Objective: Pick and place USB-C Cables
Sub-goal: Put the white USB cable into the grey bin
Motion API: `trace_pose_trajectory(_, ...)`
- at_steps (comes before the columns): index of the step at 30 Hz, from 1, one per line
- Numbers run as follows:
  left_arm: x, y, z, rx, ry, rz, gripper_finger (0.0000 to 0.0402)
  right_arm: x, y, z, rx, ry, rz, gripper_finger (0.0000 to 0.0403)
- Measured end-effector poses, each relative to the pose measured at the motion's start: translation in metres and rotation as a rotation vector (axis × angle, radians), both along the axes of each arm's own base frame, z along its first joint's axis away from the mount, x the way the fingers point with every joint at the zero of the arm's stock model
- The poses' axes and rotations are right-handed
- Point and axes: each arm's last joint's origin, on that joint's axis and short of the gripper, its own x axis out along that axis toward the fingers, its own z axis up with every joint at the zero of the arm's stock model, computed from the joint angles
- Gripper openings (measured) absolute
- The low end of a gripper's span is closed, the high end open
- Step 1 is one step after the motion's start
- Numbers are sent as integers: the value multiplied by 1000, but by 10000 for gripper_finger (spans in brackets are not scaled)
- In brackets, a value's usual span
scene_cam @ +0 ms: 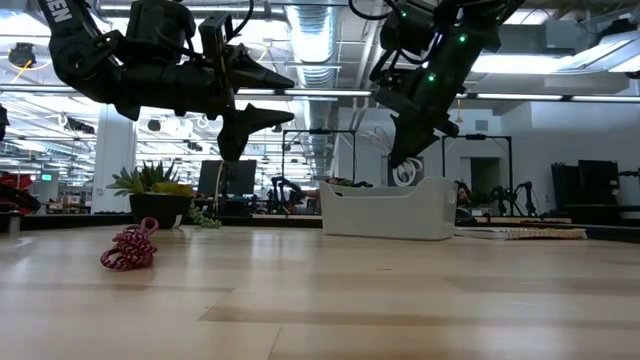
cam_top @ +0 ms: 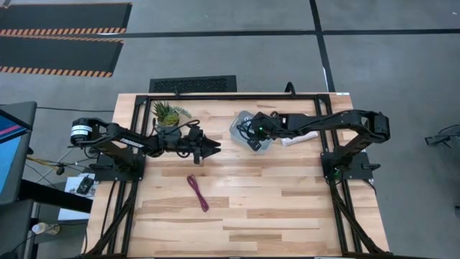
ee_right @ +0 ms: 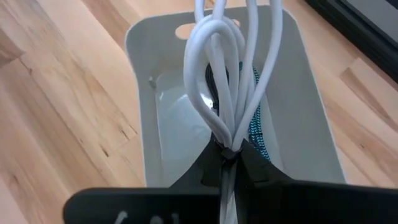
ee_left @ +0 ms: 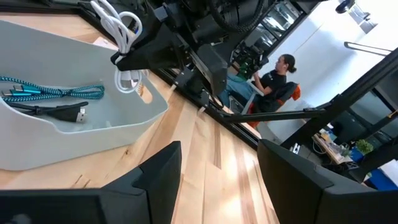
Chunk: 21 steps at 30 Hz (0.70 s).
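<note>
My right gripper (cam_top: 253,134) hangs over the light-grey bin (cam_top: 241,124), shut on the white-grey cable (ee_right: 225,81). The teal cable (ee_left: 53,93) and the black cable (ee_left: 62,114) lie on the bin's floor. The maroon-red cable (cam_top: 198,193) lies stretched out on the table's middle, seen bunched up in the low view (scene_cam: 130,248). My left gripper (cam_top: 210,148) hovers open above the table, left of the bin, with its fingers pointing toward the bin and nothing between them. My right gripper pinches the white-grey cable between its two fingers at the bundle's tied part (ee_right: 228,151), coming from above and slanting down. The cable is lifted clear. Its loops (ee_left: 127,81) hang past the fingertips, over the bin's open top.
A small potted plant (cam_top: 169,111) stands near the table's far edge, behind my left arm. A white flat object (cam_top: 298,138) lies right of the bin under my right arm. Bare wood spreads over the near half of the table. A person (ee_left: 273,78) sits in the room beyond.
</note>
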Motion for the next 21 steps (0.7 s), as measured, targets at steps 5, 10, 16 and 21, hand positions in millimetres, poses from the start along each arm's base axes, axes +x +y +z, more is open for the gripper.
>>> trace_pose_trajectory(5, 0, 0, 0, 0, 0, 0, 199, 0, -1, 0, -2, 2, -3, 19)
trace_pose_trajectory(10, 0, 0, 0, 9, 0, 13, 199, -1, -4, 0, -2, 5, -13, 17)
trace_pose_trajectory(16, 0, 0, 0, 12, 3, 16, 199, -3, -4, -2, 2, 23, -13, 18)
trace_pose_trajectory(21, 0, 0, 0, 12, 3, 16, 199, -1, -8, -18, 5, 106, -30, 18)
